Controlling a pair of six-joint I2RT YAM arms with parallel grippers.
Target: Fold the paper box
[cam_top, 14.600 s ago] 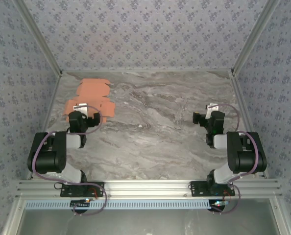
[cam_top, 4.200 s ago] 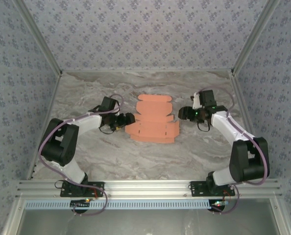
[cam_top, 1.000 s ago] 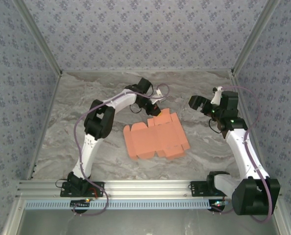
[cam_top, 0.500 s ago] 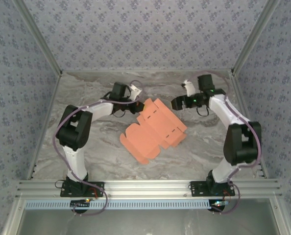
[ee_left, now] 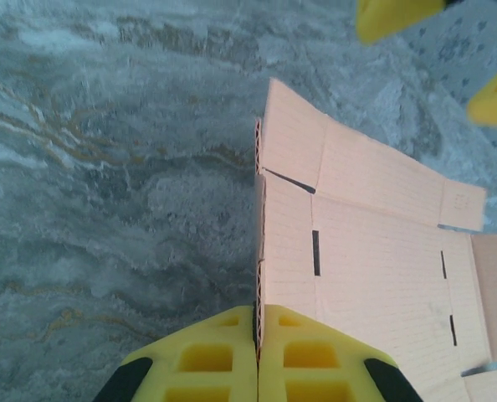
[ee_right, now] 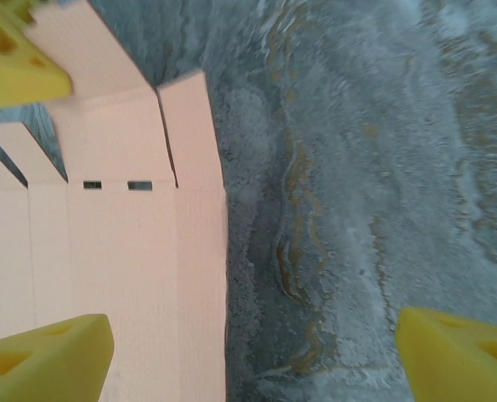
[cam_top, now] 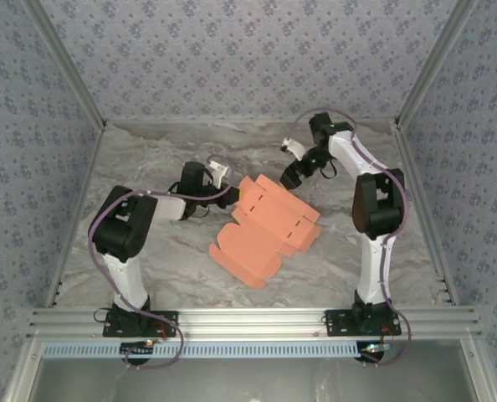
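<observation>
Near the middle of the table, the paper box lies as an unfolded salmon-orange sheet. Its flaps are spread out and, as far as I can judge, no wall has been raised yet. The left gripper is clamped on the sheet's far-left edge, and its wrist view shows the thin card pinched between yellow fingers pressed tight together. The right gripper hangs at the far-right edge with its jaws spread wide and nothing between them. In its own camera, one finger sits over the card and the other is well out over bare marble.

The main risk is probably the single pinch. With only one edge held, the light sheet could swing or sag, and it might then bend along the wrong crease instead of a scored line. A hard pull from that grip might also dent or tear the card.

If the open gripper comes down off the edge, it could shove the sheet sideways against the clamp and buckle it. It could also catch only one small flap. The two sets of fingers are near each other at the far end, so a careless approach might make them knock together.
</observation>
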